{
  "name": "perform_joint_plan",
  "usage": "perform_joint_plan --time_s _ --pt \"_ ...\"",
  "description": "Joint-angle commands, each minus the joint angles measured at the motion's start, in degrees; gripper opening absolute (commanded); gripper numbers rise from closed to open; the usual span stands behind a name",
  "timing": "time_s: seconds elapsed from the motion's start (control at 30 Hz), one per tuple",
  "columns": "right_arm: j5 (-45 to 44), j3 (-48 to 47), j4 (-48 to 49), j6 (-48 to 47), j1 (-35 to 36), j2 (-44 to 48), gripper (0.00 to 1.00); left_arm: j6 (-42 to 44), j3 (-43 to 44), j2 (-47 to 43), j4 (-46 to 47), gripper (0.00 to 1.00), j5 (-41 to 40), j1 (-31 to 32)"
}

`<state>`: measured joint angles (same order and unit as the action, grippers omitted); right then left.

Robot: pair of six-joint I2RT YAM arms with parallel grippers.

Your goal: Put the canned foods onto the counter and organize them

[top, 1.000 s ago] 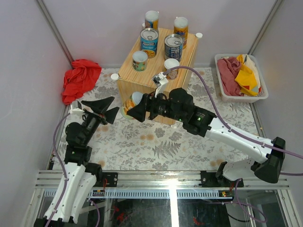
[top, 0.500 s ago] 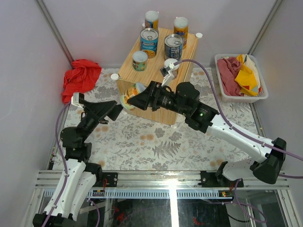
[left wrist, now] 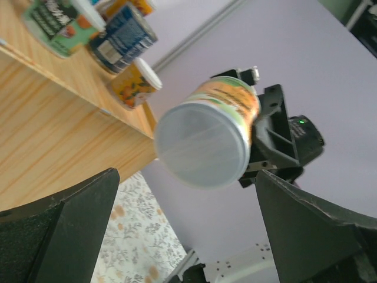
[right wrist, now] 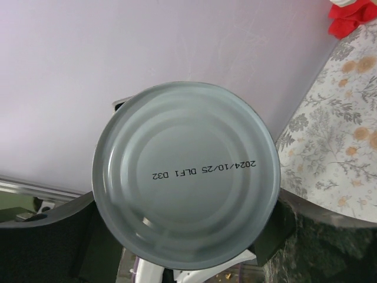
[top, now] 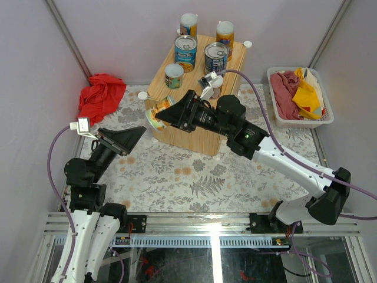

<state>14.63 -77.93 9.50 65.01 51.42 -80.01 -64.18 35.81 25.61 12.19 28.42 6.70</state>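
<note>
The counter (top: 179, 128) is a light wooden cube at the back centre. On its top stand two tall orange-blue cans (top: 189, 25), two wide blue-labelled cans (top: 185, 52), a short green can (top: 174, 75) and a short brown can (top: 214, 86) half hidden by a cable. My right gripper (top: 166, 115) is shut on a seventh can (top: 156, 115), held on its side in the air at the counter's front-left edge. Its silver end fills the right wrist view (right wrist: 185, 177). My left gripper (top: 131, 137) is open and empty, left of it; its view shows the held can (left wrist: 203, 144) ahead.
A red cloth (top: 100, 97) lies at the left wall. A white basket (top: 277, 118) of cloths stands at the right. A floral mat (top: 188, 177) covers the table. The left wrist view shows the counter's side (left wrist: 53, 124) and cans on top.
My right gripper has lifted the can up and to the left, from in front of the counter to its top front-left edge. My left arm has risen.
</note>
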Motion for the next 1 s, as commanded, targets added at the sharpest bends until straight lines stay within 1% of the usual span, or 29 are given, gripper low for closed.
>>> perform_joint_plan --time_s 0.0,0.13,0.27,0.37,0.53,0.67,0.83,0.97 --pt "2.73 -4.85 10.42 6.49 -0.61 0.71 0.06 6.56 -0.56 -1.81 -4.34 1.0 -4.99 0.14" --pt "3.88 -4.1 14.09 10.68 -0.83 -0.62 0.06 5.05 -2.86 -3.4 -1.2 1.0 -7.4 0.12" --pt "4.24 -3.16 16.78 13.91 -1.03 -1.52 0.06 2.63 -4.24 -3.17 2.4 1.0 -7.41 0.09" --pt "4.54 -2.5 19.87 17.02 -1.35 -2.2 0.06 3.1 -4.25 -2.97 2.55 1.0 -7.31 0.07" --pt "4.92 -1.85 23.13 21.26 -1.42 -3.12 0.07 3.89 -5.43 -3.52 3.78 1.0 -9.7 0.1" --pt "4.09 0.16 25.69 24.73 -1.43 -2.97 0.07 1.34 -8.26 -3.99 9.39 1.0 -10.95 0.09" --pt "3.25 2.51 27.41 27.03 -1.46 -2.68 0.07 -3.35 -10.21 -2.98 17.09 1.0 -9.89 0.07" --pt "2.77 3.37 27.76 27.35 -1.42 -2.51 0.07 -3.1 -9.95 -2.15 19.01 1.0 -7.98 0.08"
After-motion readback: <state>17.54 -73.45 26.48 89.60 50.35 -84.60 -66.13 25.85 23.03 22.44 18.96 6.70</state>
